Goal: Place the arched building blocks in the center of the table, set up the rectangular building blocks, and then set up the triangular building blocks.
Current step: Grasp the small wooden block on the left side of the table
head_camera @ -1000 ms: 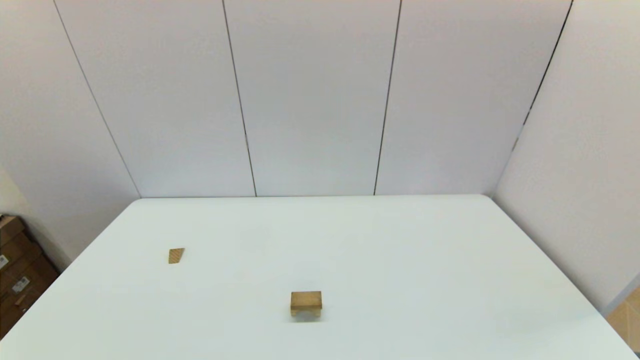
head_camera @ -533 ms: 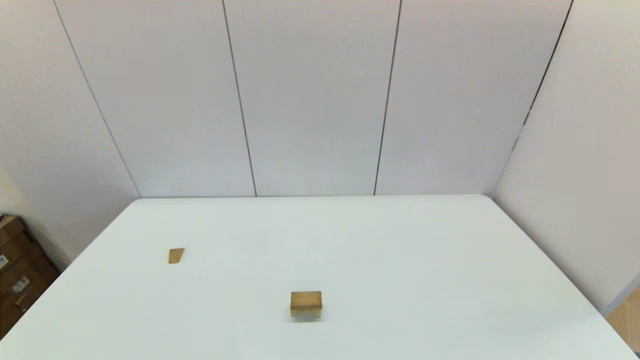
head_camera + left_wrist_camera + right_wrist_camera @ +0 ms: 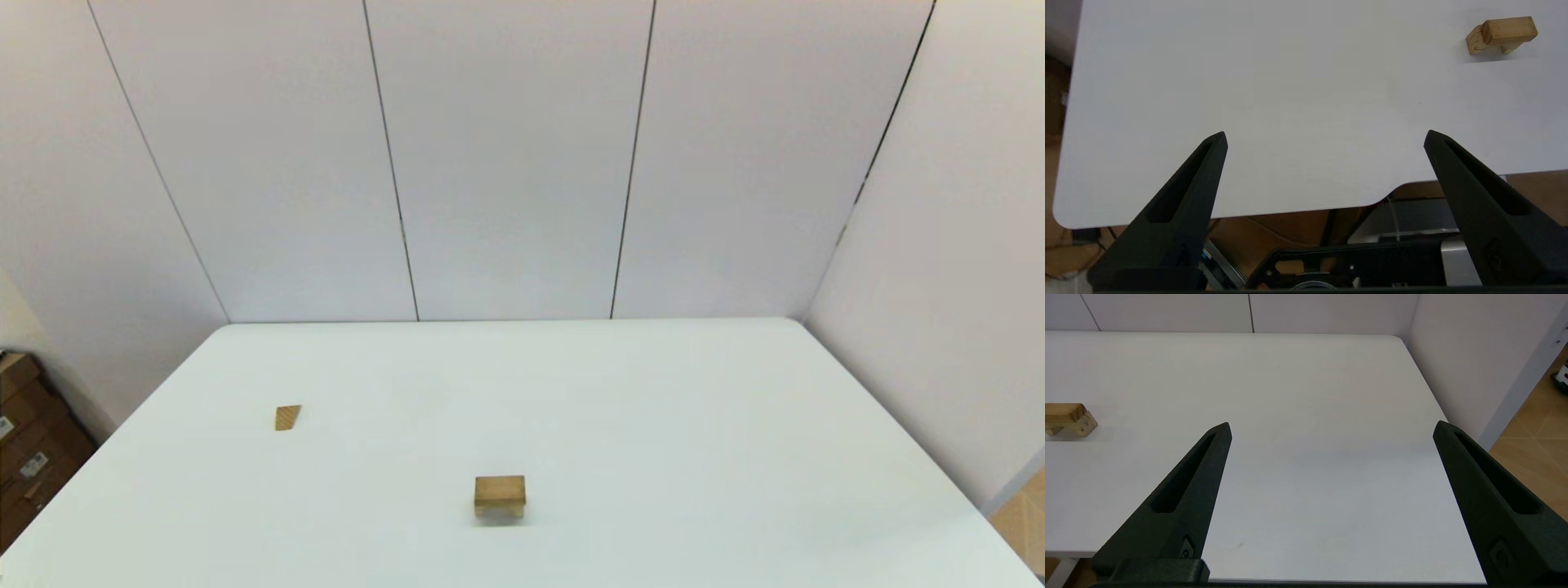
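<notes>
A darker tan rectangular block (image 3: 500,488) lies flat on top of the pale arched block (image 3: 500,512), slightly left of the table's (image 3: 653,425) middle and towards its front. The same stack shows in the left wrist view, rectangular block (image 3: 1508,28) over arched block (image 3: 1475,41), and in the right wrist view, rectangular block (image 3: 1061,409) over arched block (image 3: 1084,425). The small triangular block (image 3: 287,417) lies alone at the left. My left gripper (image 3: 1325,136) hangs open over the near left table edge. My right gripper (image 3: 1331,428) hangs open over the near right part. Both hold nothing.
White wall panels close off the table's far side, and another wall runs along its right side (image 3: 939,286). Cardboard boxes (image 3: 28,449) stand on the floor past the left edge. The robot's base (image 3: 1355,261) sits below the near edge.
</notes>
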`<action>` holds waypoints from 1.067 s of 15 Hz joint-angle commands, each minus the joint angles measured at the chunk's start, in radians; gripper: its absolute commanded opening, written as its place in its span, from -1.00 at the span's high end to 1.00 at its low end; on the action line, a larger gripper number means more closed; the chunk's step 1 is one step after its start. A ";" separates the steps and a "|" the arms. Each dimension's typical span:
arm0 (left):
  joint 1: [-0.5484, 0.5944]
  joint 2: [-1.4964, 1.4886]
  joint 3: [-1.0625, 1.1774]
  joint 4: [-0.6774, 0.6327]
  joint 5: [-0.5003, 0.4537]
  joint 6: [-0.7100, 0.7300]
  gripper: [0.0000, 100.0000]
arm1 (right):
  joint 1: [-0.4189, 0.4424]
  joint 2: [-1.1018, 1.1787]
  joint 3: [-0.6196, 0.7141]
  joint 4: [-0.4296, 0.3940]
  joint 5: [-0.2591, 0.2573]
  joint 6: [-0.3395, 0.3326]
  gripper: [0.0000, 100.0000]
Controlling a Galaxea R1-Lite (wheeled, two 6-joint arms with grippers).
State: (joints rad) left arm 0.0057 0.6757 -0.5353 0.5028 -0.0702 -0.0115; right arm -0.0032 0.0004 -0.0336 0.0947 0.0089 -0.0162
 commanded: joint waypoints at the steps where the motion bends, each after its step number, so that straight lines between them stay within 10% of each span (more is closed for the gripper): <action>1: 0.002 0.280 -0.058 0.000 0.001 -0.094 -1.00 | 0.000 -0.002 0.000 0.000 0.000 -0.001 -1.00; 16: 0.111 1.116 -0.371 -0.193 0.098 -0.051 -1.00 | 0.000 -0.002 0.000 0.000 0.000 -0.001 -1.00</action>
State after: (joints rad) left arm 0.0936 1.6385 -0.8802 0.3904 0.0257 -0.1047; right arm -0.0032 0.0004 -0.0336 0.0947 0.0089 -0.0164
